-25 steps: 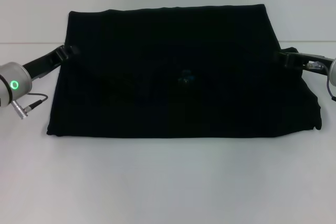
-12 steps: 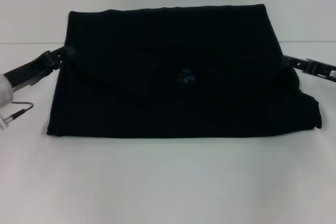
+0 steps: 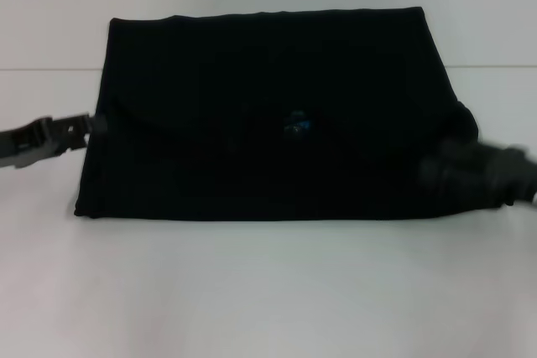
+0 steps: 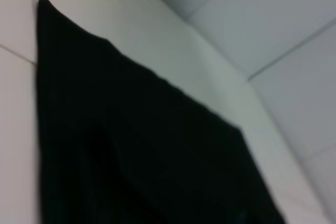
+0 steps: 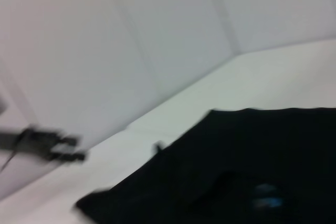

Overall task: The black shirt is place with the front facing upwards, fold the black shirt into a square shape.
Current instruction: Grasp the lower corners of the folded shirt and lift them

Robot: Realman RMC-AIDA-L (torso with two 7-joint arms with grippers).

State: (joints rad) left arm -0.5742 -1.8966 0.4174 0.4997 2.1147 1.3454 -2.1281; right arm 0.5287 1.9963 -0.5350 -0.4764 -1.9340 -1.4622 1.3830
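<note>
Left gripper (image 3: 80,129) sits at the black shirt's (image 3: 268,115) left edge, abt mid-height, arm coming in from the table's (image 3: 268,291) left side; its jaws are parted and hold no cloth. Shirt lies flat, centre of table, already a wide rectangle, long axis running left-right btwn the two arms, so each arm has the end nearer to it. Small blue mark (image 3: 296,124) near the shirt's middle, prob. the neck label; no lettering readable. Right gripper (image 3: 470,172) is smeared over the shirt's near-right corner, lower than the left one; its jaws' state can't be told. Next fold likely turns on bringing the short ends inward.
</note>
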